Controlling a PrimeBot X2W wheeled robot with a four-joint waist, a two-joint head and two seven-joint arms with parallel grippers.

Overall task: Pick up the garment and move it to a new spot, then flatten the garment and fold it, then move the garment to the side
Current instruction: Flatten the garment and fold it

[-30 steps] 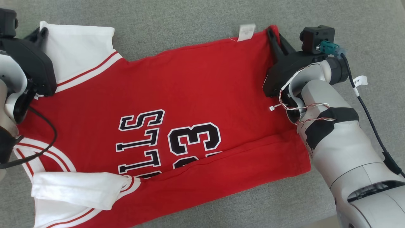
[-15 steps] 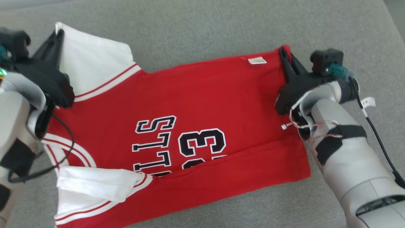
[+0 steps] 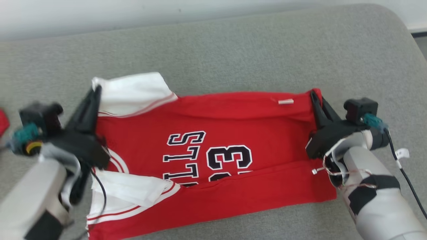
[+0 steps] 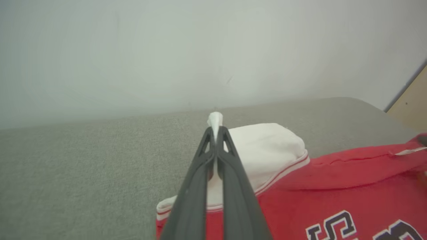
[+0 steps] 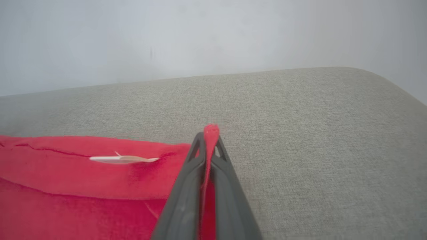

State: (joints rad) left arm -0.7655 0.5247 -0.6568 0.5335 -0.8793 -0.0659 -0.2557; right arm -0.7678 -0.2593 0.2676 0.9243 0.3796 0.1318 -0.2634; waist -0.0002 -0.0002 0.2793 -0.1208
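The jersey lies spread on a grey cushion, its far edge pinched at both ends. A pale wall stands behind the cushion. The left gripper is clenched on the white sleeve, and the right gripper is clenched on the jersey's red corner.

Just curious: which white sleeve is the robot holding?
The far sleeve, pinched in the left gripper; the near sleeve lies loose on the red jersey.
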